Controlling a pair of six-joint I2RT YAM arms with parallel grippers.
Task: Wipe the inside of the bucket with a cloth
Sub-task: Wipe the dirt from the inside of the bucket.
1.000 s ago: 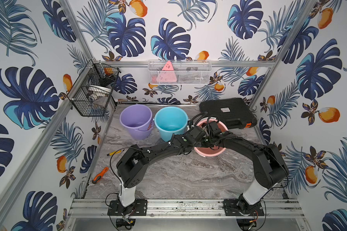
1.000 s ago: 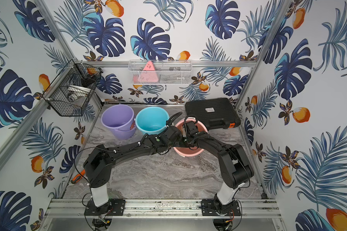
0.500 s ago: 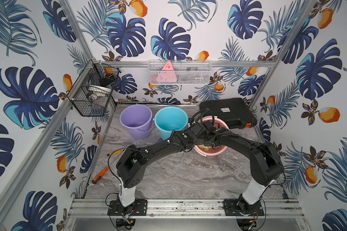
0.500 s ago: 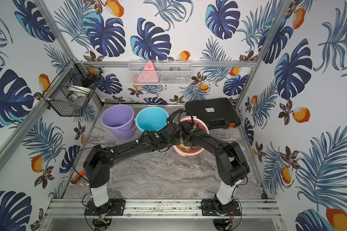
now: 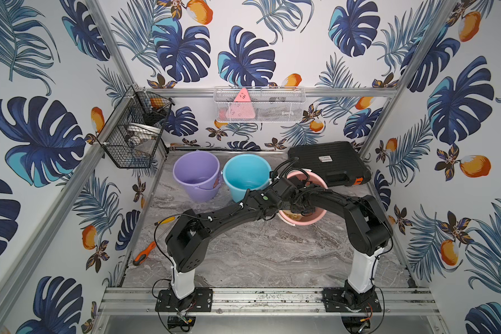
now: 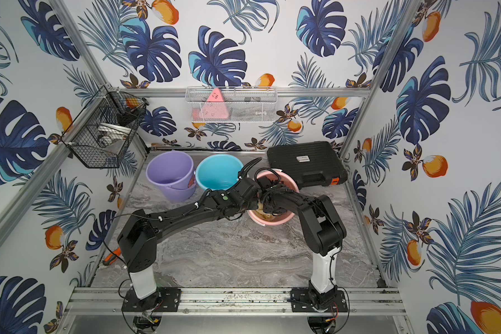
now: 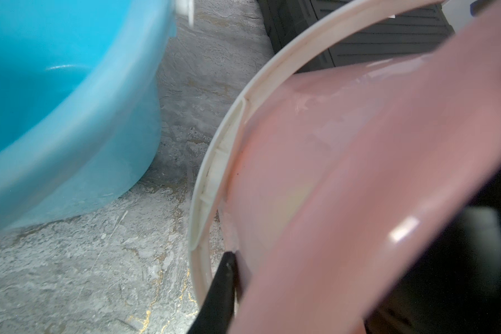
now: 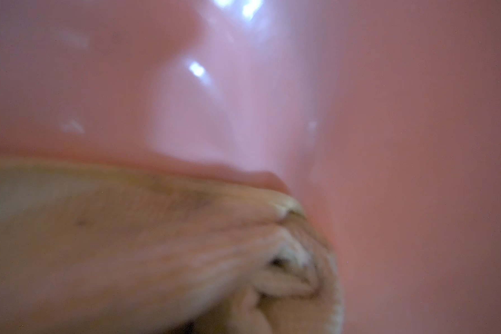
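Note:
The pink bucket point(image 5: 305, 221) point(image 6: 273, 221) stands at the back right of the marble table, with both arms meeting over it. My left gripper point(image 5: 284, 206) point(image 6: 250, 207) is shut on its left rim. In the left wrist view a black finger point(image 7: 222, 289) lies against the outside of the pink wall point(image 7: 330, 173), beside the white handle point(image 7: 211, 173). My right gripper point(image 5: 301, 206) point(image 6: 268, 206) reaches down inside the bucket, shut on the tan cloth point(image 5: 294, 216) point(image 6: 262, 214). The bunched cloth point(image 8: 185, 245) presses against the glossy inner wall point(image 8: 388, 115). The right fingers are hidden.
A blue bucket point(image 5: 246, 176) and a purple bucket point(image 5: 195, 176) stand left of the pink one. A black case point(image 5: 329, 163) lies behind it. Two screwdrivers point(image 5: 143, 254) point(image 5: 165, 221) rest by the left wall. Wire baskets point(image 5: 133, 130) point(image 5: 258, 105) hang on the walls.
My right gripper has sunk lower into the pink bucket with the cloth. The left gripper has kept its hold on the rim.

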